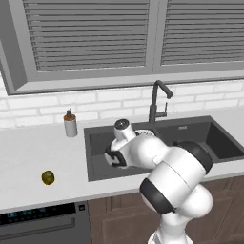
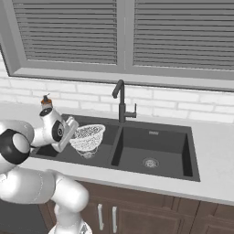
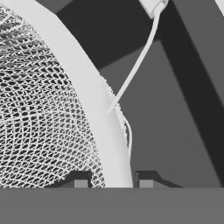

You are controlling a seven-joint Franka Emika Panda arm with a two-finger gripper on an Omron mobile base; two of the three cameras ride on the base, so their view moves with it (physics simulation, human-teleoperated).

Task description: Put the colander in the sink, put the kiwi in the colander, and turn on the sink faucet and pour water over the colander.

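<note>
The white perforated colander (image 2: 89, 136) hangs tilted over the left basin of the dark grey sink (image 2: 153, 137), held by its rim. My gripper (image 2: 73, 131) is shut on that rim. In the hand view the colander (image 3: 43, 109) rim runs between the two fingertips (image 3: 78, 179) of the gripper (image 3: 112, 179). Whether the bowl touches the basin floor is unclear. The olive-brown kiwi (image 1: 47, 177) lies on the counter, well left of the sink (image 1: 195, 136). The gooseneck faucet (image 1: 155, 102) (image 2: 121, 103) stands behind the divider, with no water showing.
A small grey soap dispenser (image 1: 70, 124) (image 2: 45, 100) stands on the counter at the sink's back left. My own arm covers much of the left basin in the left base view. A dishwasher front (image 1: 38, 219) sits below the counter on the left.
</note>
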